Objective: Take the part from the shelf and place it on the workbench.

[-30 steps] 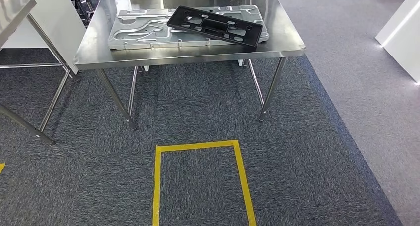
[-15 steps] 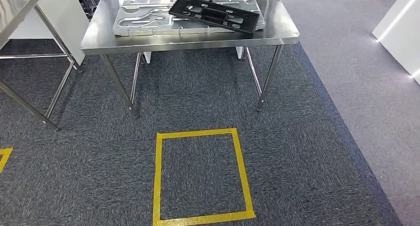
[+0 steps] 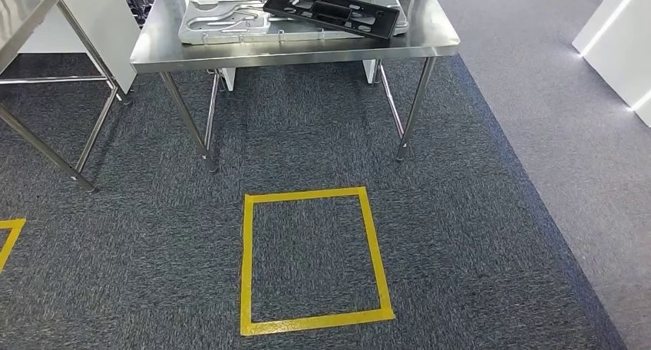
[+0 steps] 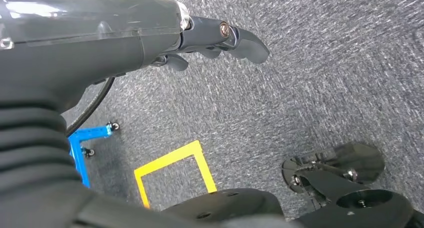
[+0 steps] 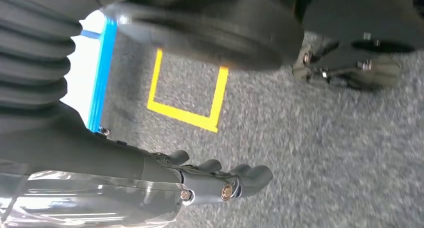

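Both hands hang at my sides over grey carpet. My left hand (image 4: 215, 38) holds nothing, fingers loose and a little apart. My right hand (image 5: 220, 180) is the same: empty, fingers slack and spread. No contact with anything.

The black part (image 3: 334, 10), a long flat plastic frame with cut-outs, lies on the steel table (image 3: 292, 52) ahead of me. It rests askew on top of a silver stamped panel (image 3: 230, 20), towards the table's right end. It is well apart from both hands. A yellow tape square (image 3: 246, 258) on the floor sits between me and the table, and I stand outside it.

Step in hand, as I judge it: a walking phase, not manipulation. I can't tell from here whether this table is the shelf or the workbench. If it is the workbench, the part is already down and the task is about done. If it is the pick-up spot, I haven't reached it yet.

The next move for a pick: step into the yellow square, square up to the table edge, then raise both arms. The part is long and flat, so a two-hand lift at its ends looks safer. The risk is that it slides on the panel underneath.
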You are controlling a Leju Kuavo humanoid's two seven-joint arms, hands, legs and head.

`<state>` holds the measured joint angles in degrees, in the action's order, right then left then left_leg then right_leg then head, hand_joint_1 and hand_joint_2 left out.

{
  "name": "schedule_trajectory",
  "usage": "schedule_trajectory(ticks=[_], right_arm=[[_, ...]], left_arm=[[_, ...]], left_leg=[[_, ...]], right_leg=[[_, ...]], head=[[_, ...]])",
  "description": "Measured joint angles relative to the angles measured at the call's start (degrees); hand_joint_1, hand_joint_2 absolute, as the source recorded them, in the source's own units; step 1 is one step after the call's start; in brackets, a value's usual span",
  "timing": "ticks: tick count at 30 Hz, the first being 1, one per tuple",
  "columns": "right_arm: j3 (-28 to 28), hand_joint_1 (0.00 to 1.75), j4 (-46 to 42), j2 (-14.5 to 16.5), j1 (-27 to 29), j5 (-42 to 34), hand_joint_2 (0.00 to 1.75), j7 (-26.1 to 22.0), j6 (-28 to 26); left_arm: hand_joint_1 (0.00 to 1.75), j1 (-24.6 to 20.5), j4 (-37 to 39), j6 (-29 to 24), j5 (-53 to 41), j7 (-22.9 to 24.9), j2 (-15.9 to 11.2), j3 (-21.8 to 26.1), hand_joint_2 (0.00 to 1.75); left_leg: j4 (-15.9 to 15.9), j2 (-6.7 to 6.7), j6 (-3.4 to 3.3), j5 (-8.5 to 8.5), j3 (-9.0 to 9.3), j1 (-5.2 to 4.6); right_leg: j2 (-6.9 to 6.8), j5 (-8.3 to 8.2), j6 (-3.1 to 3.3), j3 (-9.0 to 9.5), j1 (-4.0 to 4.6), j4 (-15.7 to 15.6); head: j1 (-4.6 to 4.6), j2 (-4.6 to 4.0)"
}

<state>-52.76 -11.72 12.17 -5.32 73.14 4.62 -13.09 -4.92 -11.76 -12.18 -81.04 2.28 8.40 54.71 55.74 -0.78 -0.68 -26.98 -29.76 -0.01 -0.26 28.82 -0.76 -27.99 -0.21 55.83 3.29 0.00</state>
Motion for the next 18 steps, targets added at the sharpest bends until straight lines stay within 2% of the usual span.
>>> schedule_trajectory(ticks=[2,3,4,5,7,8,9,10,12,13,14,16,18], right_arm=[[1.4,0.00,0.0,-0.3,0.4,-1.9,1.75,-0.2,0.1],[2.1,0.00,-0.1,-0.4,0.6,-3.0,1.75,-0.3,0.3],[2.9,0.00,-0.1,-0.5,0.7,-4.2,1.75,-0.5,0.5],[3.6,0.00,-0.3,-0.6,0.7,-5.5,1.75,-0.6,0.7],[5.1,0.00,-0.7,-0.9,0.7,-7.8,1.75,-0.7,1.2],[5.9,0.00,-1.0,-1.1,0.7,-9.1,1.75,-0.7,1.4],[6.7,0.00,-1.3,-1.2,0.7,-10.2,1.75,-0.7,1.7],[7.5,0.00,-1.7,-1.4,0.6,-11.4,1.75,-0.8,1.9],[9.2,0.00,-2.6,-1.6,0.7,-13.7,1.75,-1.0,2.2],[10.0,0.00,-3.0,-1.8,0.7,-14.9,1.31,-1.1,2.4],[10.9,0.00,-3.4,-1.9,0.7,-16.1,0.87,-1.2,2.7],[12.5,0.00,-4.0,-2.3,0.9,-18.4,0.00,-1.3,3.1],[13.8,0.00,-4.4,-2.7,1.2,-20.2,0.00,-1.3,3.3]], left_arm=[[0.00,0.1,-0.2,0.2,2.2,0.0,-0.2,-1.4,1.75],[0.00,0.3,-0.2,0.4,3.4,0.0,-0.3,-2.1,1.75],[0.00,0.5,-0.3,0.6,4.7,0.0,-0.4,-2.7,1.75],[0.00,0.8,-0.4,0.8,6.0,0.0,-0.5,-3.5,1.75],[0.00,1.5,-0.4,1.2,8.7,-0.1,-0.7,-5.0,1.75],[0.00,1.8,-0.4,1.4,10.1,-0.2,-0.7,-5.7,1.75],[0.00,2.0,-0.4,1.7,11.4,-0.3,-0.8,-6.5,1.75],[0.00,2.3,-0.4,1.9,12.8,-0.3,-0.9,-7.3,1.31],[0.00,3.1,-0.4,2.2,15.3,-0.3,-1.2,-8.9,0.44],[0.00,3.6,-0.4,2.4,16.6,-0.3,-1.3,-9.7,0.00],[0.00,4.1,-0.4,2.6,17.9,-0.3,-1.4,-10.6,0.00],[0.00,4.9,-0.4,3.0,20.5,-0.3,-1.7,-12.4,0.00],[0.00,5.4,-0.4,3.3,22.5,-0.4,-1.8,-13.7,0.00]], left_leg=[[0.3,0.06,0.63,-0.08,-0.26,0.03],[1.2,0.13,0.91,-0.87,-0.69,0.07],[3.3,0.20,1.17,-2.34,-1.57,0.11],[6.7,0.27,1.37,-4.40,-3.03,0.22],[14.9,0.30,1.67,-8.13,-6.51,0.29],[17.3,0.29,1.74,-8.65,-7.46,0.31],[17.5,0.29,1.73,-7.96,-7.31,0.32],[15.3,0.28,1.63,-6.23,-6.00,0.32],[7.0,0.29,1.15,-2.41,-1.53,0.26],[3.5,0.30,0.89,-1.37,0.22,0.16],[1.3,0.30,0.67,-1.02,1.22,0.06],[0.3,0.33,0.27,-1.15,1.26,-0.05],[-0.1,0.33,-0.19,-0.96,1.09,0.17]], right_leg=[[-0.05,-0.31,0.77,-0.30,-0.16,-0.3],[-0.10,-0.53,1.22,-0.40,-0.27,-0.4],[-0.14,-0.76,1.63,-0.52,-0.40,-0.6],[-0.19,-0.93,1.93,-0.70,-0.39,-0.6],[-0.23,-1.08,2.16,-1.12,-0.26,-0.5],[-0.30,-1.12,2.19,-1.25,-0.19,-0.4],[-0.36,-1.12,2.18,-1.30,-0.14,-0.2],[-0.40,-1.10,2.15,-1.27,-0.10,-0.1],[-0.32,-1.02,1.97,-1.22,0.00,0.1],[-0.24,-1.04,1.77,-1.33,0.08,0.2],[-0.16,-1.10,1.54,-1.49,0.17,0.3],[-0.13,-1.35,0.94,-1.83,0.26,0.3],[-0.12,-1.26,0.40,-1.94,0.27,0.5]], head=[[0.01,0.00],[0.01,0.00],[0.01,0.00],[0.01,0.00],[0.01,0.00],[0.01,0.00],[0.01,0.00],[0.01,0.00],[0.01,0.00],[0.01,0.00],[0.01,0.00],[0.01,0.00],[0.01,0.00]])
